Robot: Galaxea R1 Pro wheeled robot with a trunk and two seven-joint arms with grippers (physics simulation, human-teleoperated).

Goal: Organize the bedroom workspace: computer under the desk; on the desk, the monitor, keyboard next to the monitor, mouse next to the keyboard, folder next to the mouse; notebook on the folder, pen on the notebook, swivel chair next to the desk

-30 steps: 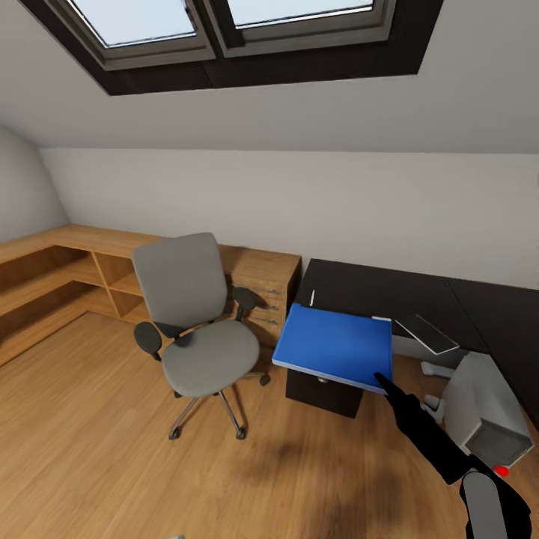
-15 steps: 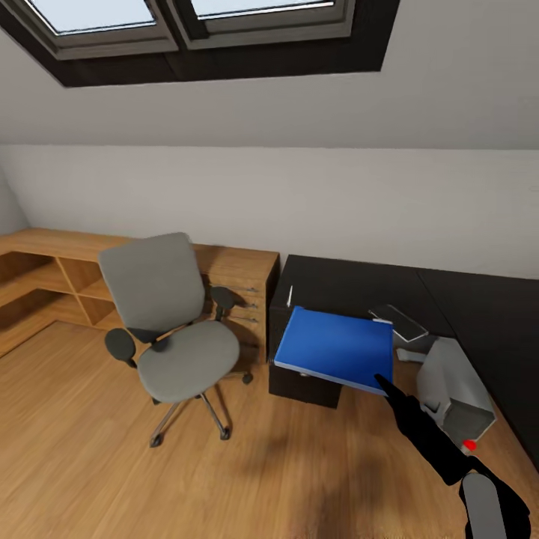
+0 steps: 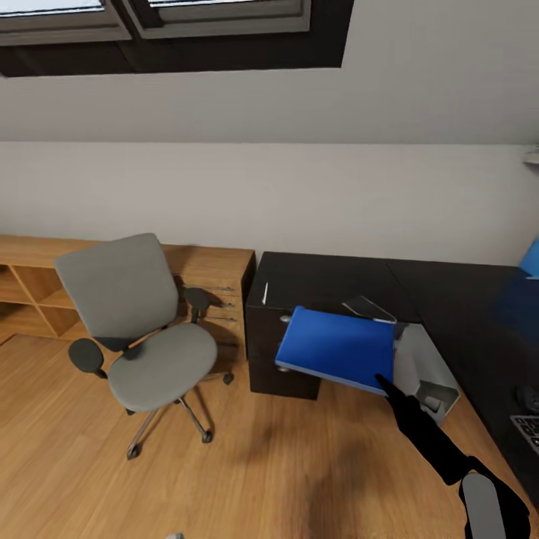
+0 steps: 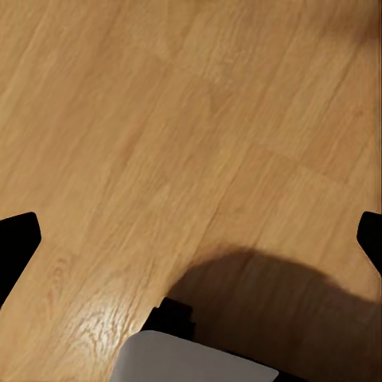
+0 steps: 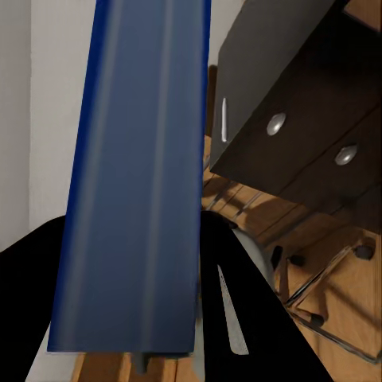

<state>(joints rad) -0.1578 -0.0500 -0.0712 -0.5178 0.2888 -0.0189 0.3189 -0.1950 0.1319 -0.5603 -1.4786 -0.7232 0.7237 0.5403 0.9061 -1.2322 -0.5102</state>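
We carry the folder (image 3: 337, 348) in the air, in front of the desk (image 3: 329, 281).

Head view: our right gripper (image 3: 383, 384) clamps the blue folder's near corner, holding it flat and raised before the drawers; the pen (image 3: 264, 293) and notebook (image 3: 368, 308) lie on the black top, the computer (image 3: 423, 370) tilts beneath — the swivel chair (image 3: 138, 329) stands apart beside the wooden unit (image 3: 213, 266). Left wrist view: our left gripper (image 4: 191, 239) hangs jaws wide over wooden floor (image 4: 159, 119). Right wrist view: the fingers (image 5: 40, 263) pinch the folder (image 5: 131, 175) — drawer knobs (image 5: 276, 123) beyond.
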